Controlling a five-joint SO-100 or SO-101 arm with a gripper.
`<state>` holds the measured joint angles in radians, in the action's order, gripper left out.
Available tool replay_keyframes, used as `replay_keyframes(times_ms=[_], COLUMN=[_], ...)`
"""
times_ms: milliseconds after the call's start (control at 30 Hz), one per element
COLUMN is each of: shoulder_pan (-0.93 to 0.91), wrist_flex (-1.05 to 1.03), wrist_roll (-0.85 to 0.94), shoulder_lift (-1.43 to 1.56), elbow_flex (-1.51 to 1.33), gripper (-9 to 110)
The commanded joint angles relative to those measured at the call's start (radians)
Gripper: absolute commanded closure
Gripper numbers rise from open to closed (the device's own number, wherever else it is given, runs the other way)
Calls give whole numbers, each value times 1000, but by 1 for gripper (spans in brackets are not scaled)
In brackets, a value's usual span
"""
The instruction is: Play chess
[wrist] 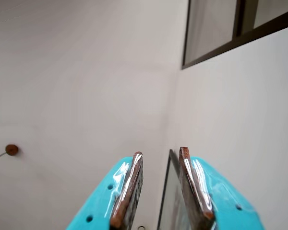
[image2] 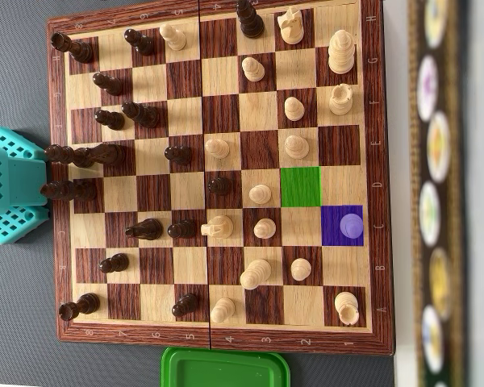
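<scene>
- At the far left of the overhead view sits the teal arm (image2: 12, 185), parked off the edge of the chessboard (image2: 218, 339) and reaching over no square.
- In the wrist view the tool (wrist: 161, 152) points up at a bare wall. Its fingers are slightly spread and there is nothing between them, so no piece is in hand.
- Moving onto the board's left half, we count about sixteen dark pieces (image2: 143, 230). Some near the left rim overlap, so that count is loose.
- Below the board's bottom edge lies one green tray (image2: 226, 369), and we see nothing in the part that shows.
- The right half holds the light pieces (image2: 256, 274); we count sixteen, including the tinted one.
- The game looks to be in mid-play: both sides have pieces out towards the centre, and the two armies meet around the middle files.
- Next comes one green square (image2: 301, 185), which is empty.
- Diagonally below and to its right is one purple square (image2: 334, 235), with a bishop (image2: 351, 225) standing on it.
- We judge that these two marks give the move in hand, bishop to green. That move is not yet made, so the reach, the grasp and the placing are all left to do.
</scene>
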<state>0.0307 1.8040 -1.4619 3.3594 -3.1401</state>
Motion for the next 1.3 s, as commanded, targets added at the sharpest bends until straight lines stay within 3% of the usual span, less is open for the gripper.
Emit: replay_keyframes(times_ms=[0, 833, 967, 1267], shoulder_pan=[-2, -5, -3, -3], wrist_flex=[2, -17, -170, -727], wrist_roll=[2, 6, 6, 6], shoulder_lift=[-12, -15, -14, -12], elbow_flex=[-18, -18, 44, 265], gripper=[89, 89, 89, 89])
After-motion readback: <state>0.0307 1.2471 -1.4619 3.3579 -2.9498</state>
